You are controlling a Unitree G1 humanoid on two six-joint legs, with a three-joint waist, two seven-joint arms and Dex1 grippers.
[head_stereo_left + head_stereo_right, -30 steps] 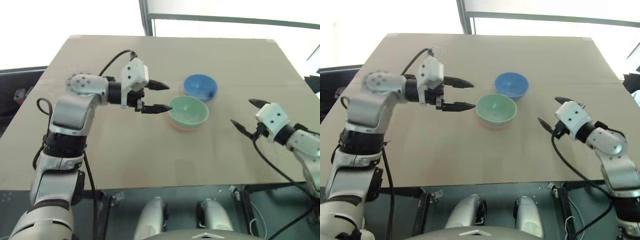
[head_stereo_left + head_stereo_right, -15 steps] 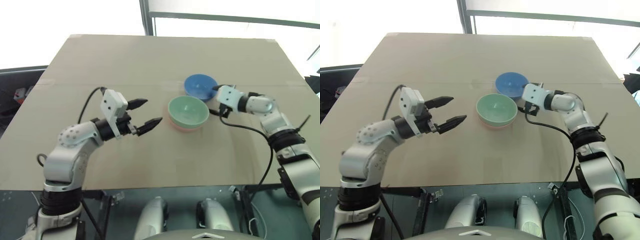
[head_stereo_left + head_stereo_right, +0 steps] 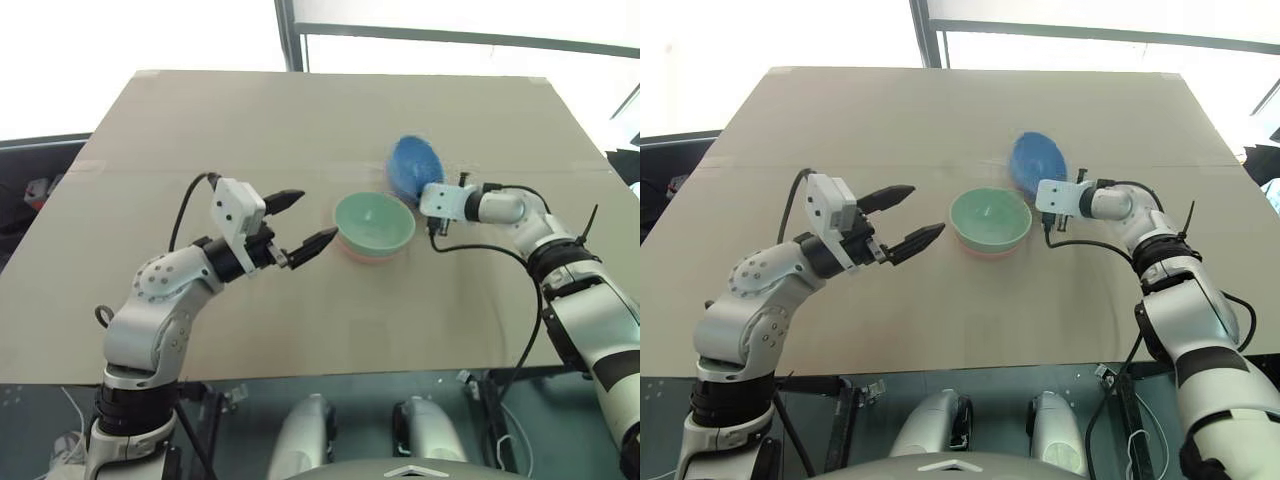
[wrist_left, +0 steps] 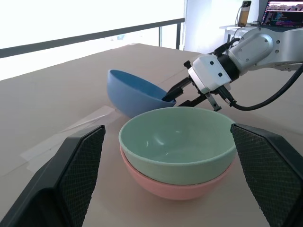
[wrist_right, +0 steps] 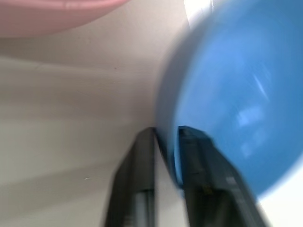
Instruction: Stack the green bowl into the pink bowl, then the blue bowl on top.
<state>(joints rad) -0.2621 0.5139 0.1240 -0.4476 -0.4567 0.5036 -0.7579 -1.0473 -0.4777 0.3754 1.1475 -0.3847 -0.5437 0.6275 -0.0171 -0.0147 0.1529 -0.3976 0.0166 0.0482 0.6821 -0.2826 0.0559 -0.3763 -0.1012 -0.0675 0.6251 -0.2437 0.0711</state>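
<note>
The green bowl (image 3: 374, 220) sits nested in the pink bowl (image 3: 366, 256) near the middle of the table. Just behind and to the right of them, the blue bowl (image 3: 412, 166) is tipped up on its edge. My right gripper (image 5: 165, 137) is shut on its near rim, one finger inside and one outside. The left wrist view shows the same pinch, with the blue bowl (image 4: 135, 94) leaning behind the green bowl (image 4: 177, 142). My left gripper (image 3: 318, 214) stands open a short way to the left of the stacked pair, touching nothing.
The tan table (image 3: 250, 120) stretches well beyond the bowls on every side, with a tape seam across it. A window frame post (image 3: 290, 35) rises behind the far edge. A laptop (image 4: 284, 12) stands on a desk off to the right.
My right arm reached in from the right, shut on the blue bowl's rim and tipped the bowl up. My left gripper drew back to the left from the green bowl and stayed open.
</note>
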